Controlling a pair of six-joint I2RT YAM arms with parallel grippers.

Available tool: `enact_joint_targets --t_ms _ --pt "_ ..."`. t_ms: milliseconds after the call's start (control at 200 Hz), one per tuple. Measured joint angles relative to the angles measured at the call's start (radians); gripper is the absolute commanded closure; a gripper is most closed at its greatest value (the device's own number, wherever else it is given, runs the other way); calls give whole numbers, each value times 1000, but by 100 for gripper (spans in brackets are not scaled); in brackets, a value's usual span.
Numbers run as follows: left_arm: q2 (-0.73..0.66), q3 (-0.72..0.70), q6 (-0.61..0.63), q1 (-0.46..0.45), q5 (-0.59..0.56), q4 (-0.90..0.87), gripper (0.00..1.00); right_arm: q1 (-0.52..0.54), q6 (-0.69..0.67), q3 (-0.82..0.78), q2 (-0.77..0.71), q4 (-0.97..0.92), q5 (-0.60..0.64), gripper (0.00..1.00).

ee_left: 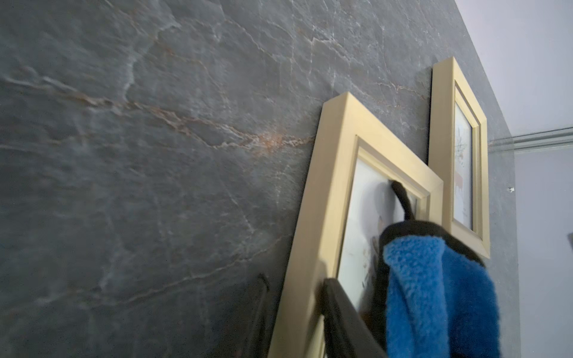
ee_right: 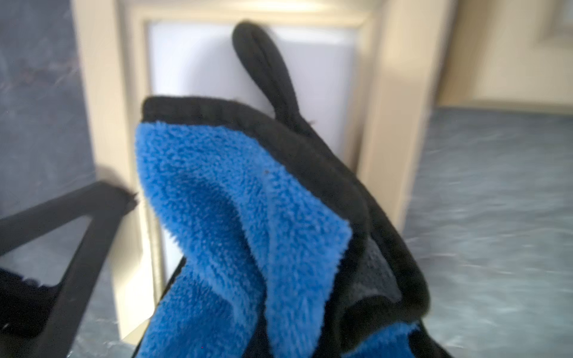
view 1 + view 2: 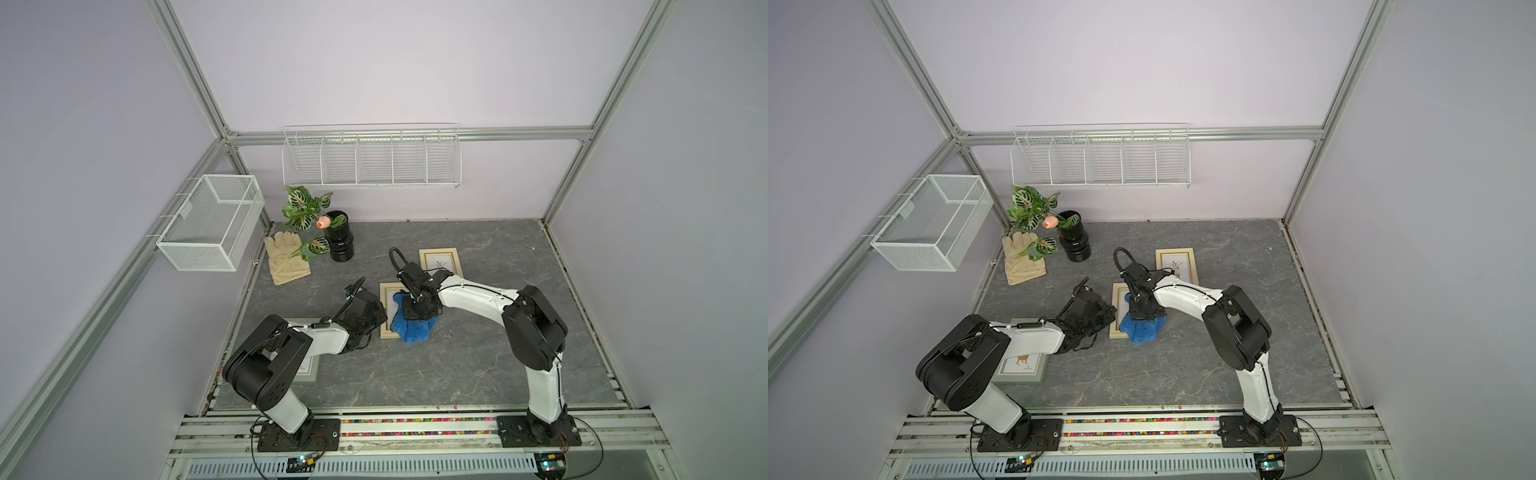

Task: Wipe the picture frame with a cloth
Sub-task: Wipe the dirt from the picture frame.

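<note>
Cloth (image 3: 413, 330), pinched by right pincer (image 3: 417, 319), rests on frame (image 3: 385, 309): wiping seems in hand. Left pincer (image 1: 300, 310) straddles the rail (image 1: 313, 217), grip unclear. Next: sweep across glass (image 2: 192, 62).

**Plush cloth, brushed gold frames, stone-look bench**

The cloth (image 2: 235, 217) is plush blue microfibre, deep and fuzzy. It is bound in matt black fabric tape, which also forms its loop (image 2: 263, 68). The picture frame (image 1: 328, 173) has a satin gold finish with a fine brushed grain, and its pane is smooth and faintly reflective. A 2nd gold frame (image 1: 441, 124) looks the same. The bench (image 1: 155, 155) has a matt, dark grey stone look, veined in white and rust. In a top view the glove (image 3: 286, 257) is soft beige fabric and the vase (image 3: 340, 243) is glossy black. The basket (image 3: 208, 224) and shelf rack (image 3: 370, 162) are white-coated wire, and the arm shells (image 3: 469, 299) are glossy white plastic.
</note>
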Motion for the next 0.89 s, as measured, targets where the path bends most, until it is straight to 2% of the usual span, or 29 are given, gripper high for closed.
enact_joint_targets --t_ms 280,435,550,785,895 --pt "9 8 1 0 3 1 65 -37 -52 295 138 -72 59 92" --pt "11 13 1 0 3 -1 65 -66 -80 348 206 -105 106 93" --pt "17 19 1 0 3 0 65 -70 -92 275 183 -76 119 93" --pt "20 27 4 0 3 -10 64 -7 -88 -45 -44 -22 111 93" --pt "20 33 10 0 3 -22 65 16 -84 -115 -101 -22 92 92"
